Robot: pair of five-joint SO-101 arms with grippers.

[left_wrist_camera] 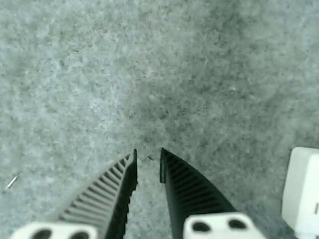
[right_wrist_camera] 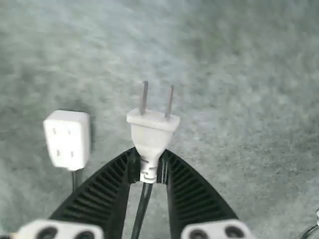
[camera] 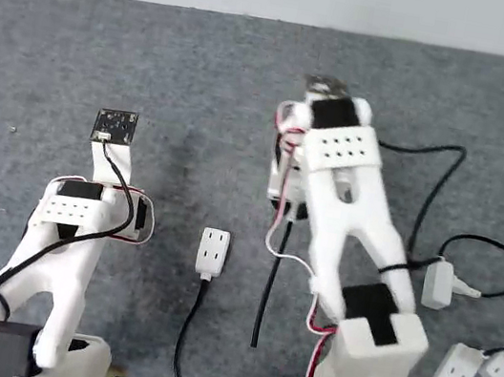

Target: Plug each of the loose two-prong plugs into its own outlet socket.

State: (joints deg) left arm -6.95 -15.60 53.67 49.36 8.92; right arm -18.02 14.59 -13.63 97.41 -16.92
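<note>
The white two-prong plug [right_wrist_camera: 151,127] is in my right gripper [right_wrist_camera: 148,158]. My two black ribbed fingers [right_wrist_camera: 107,194] press on its narrow neck, just where the black cord [right_wrist_camera: 142,209] comes out, so this gripper is closed almost fully around the plug. The two flat metal prongs [right_wrist_camera: 144,98] point straight forward, away from the gripper, and nothing touches them. The cord passes back between my fingers. In the high view it runs back beside my right arm [camera: 348,195] over the grey carpet [camera: 158,57].

The white outlet socket block [right_wrist_camera: 67,138] lies flat on the carpet near this gripper, on the side toward my left arm and a little behind the prong tips. Its slots face upward and it does not touch the plug. Its own thin black cable [camera: 187,333] runs back between my two arms.

My left gripper [left_wrist_camera: 148,152] holds nothing. Its fingertips stand only a narrow gap apart, with carpet visible between them. The edge of a white block [left_wrist_camera: 304,191] is beside it, on the side toward my right arm.

On the outer side of my right arm, well apart from the right gripper, lie a second white plug [camera: 437,283] and three more white socket blocks [camera: 457,368], with black cables around them.
</note>
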